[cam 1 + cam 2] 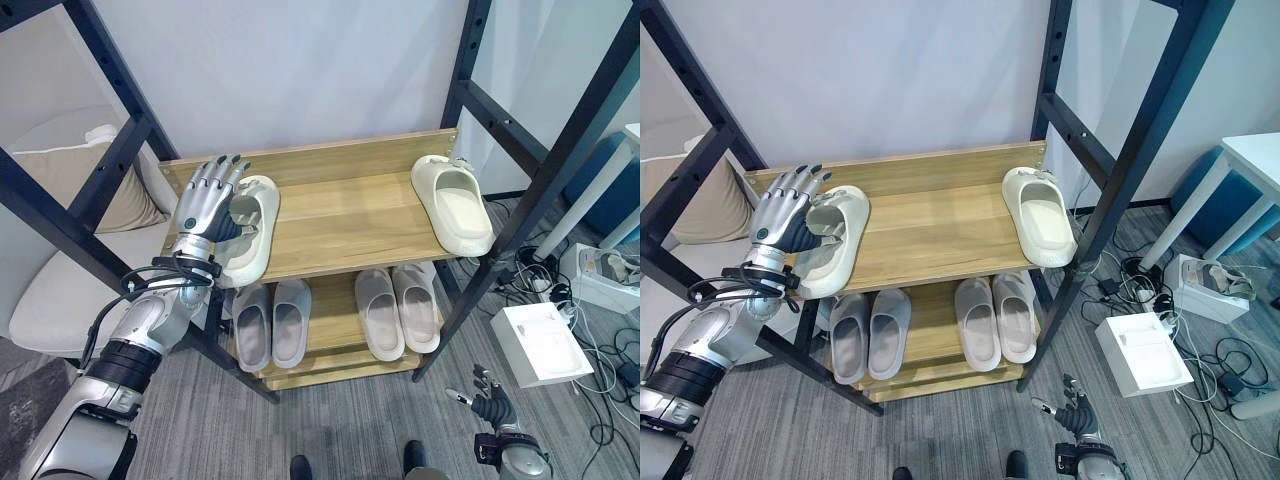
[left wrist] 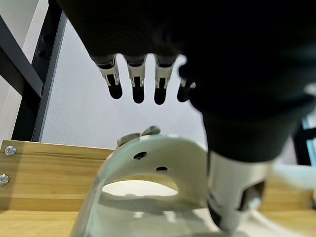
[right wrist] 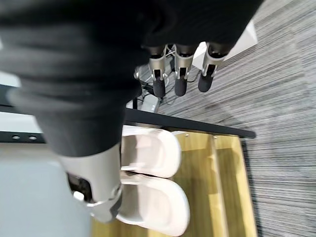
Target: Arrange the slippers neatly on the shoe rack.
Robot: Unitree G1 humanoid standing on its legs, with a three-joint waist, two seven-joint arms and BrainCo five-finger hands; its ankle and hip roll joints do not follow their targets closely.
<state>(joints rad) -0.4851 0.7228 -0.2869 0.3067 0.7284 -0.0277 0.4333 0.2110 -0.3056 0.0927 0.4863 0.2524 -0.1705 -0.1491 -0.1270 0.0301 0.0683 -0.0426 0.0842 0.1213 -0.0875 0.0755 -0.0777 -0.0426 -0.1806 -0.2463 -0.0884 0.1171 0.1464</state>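
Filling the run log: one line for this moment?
left hand: open, at cream slipper, top shelf left edge | second cream slipper: top shelf right | right hand: open, idle, low

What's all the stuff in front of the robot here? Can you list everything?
Wooden shoe rack with black metal frame: one, two shelves.
Cream slippers: two, top shelf, one at the left end, one at the right end.
Grey slippers: two pairs, lower shelf, left pair, right pair.
White boxes: two, floor, right.
Beige cushion: one, on a white seat, left.
Left hand: fingers straight, against the left cream slipper.
Right hand: low, near the floor, idle.
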